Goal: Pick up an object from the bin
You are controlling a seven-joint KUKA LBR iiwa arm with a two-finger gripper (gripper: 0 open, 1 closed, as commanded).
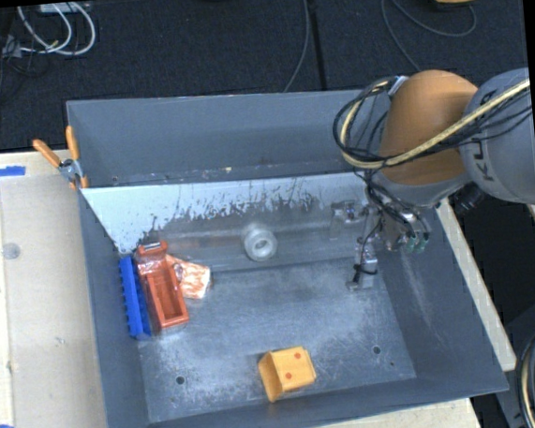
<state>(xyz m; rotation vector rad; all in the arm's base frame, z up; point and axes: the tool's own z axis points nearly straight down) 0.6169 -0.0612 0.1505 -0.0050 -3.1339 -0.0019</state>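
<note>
The hand [362, 276] hangs low over bare floor at the right of the bin [242, 150], with nothing under it; whether it is spread or pressed together I cannot tell. This looks like the approach step. The grey ring [260, 243] lies nearest, to its left, and the yellow block [286, 371] sits by the near wall; the next move calls for centring over one of them, then descending

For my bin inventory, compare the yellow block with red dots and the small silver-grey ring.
Colour: the yellow block with red dots stands out; the small silver-grey ring nearly matches the bin floor. Shape: the block is boxy and flat-faced, the ring round with a hole. Place: the block lies low in the view, the ring higher up. Both lie loose, each alone.
</note>
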